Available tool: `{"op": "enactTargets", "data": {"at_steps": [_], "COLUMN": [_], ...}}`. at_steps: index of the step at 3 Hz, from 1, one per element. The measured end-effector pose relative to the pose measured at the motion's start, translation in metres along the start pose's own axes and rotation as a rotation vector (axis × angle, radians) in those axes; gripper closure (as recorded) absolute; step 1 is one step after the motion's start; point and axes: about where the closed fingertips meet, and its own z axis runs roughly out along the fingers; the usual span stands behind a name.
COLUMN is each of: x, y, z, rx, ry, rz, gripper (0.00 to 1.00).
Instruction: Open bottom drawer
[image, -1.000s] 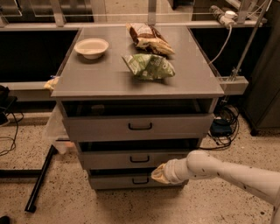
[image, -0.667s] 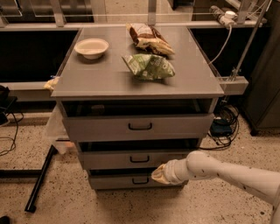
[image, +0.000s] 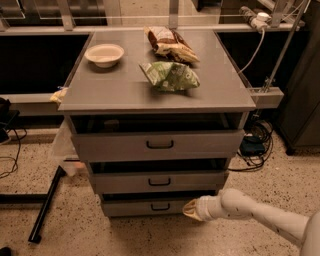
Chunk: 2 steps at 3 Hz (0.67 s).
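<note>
The bottom drawer (image: 135, 206) is the lowest grey front of the cabinet, with a small black centre handle (image: 160, 206). It stands out slightly, with a dark gap above it. My gripper (image: 189, 209) comes in from the lower right on a white arm (image: 255, 215). It sits at the right part of the bottom drawer's front, to the right of the handle. The middle drawer (image: 159, 181) and the top drawer (image: 159, 144) are above, each pulled out a little.
On the cabinet top (image: 115, 92) stand a white bowl (image: 104, 54), a green chip bag (image: 170, 76) and a brown chip bag (image: 169, 44). A black pole (image: 44, 206) lies on the floor at the left. Cables (image: 252, 145) lie at the right.
The gripper stays at the right of the bottom drawer's front; it has moved lower.
</note>
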Motion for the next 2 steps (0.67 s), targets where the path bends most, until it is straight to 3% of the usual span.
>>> {"op": "enactTargets", "data": {"at_steps": [1, 2], "x": [0.0086, 0.0086], "y": [-0.0034, -0.0034], "z": [0.0082, 0.0082], "rx": [0.009, 0.009], "ry": [-0.005, -0.005], "rz": [-0.003, -0.003], "gripper": [0.82, 0.59]}}
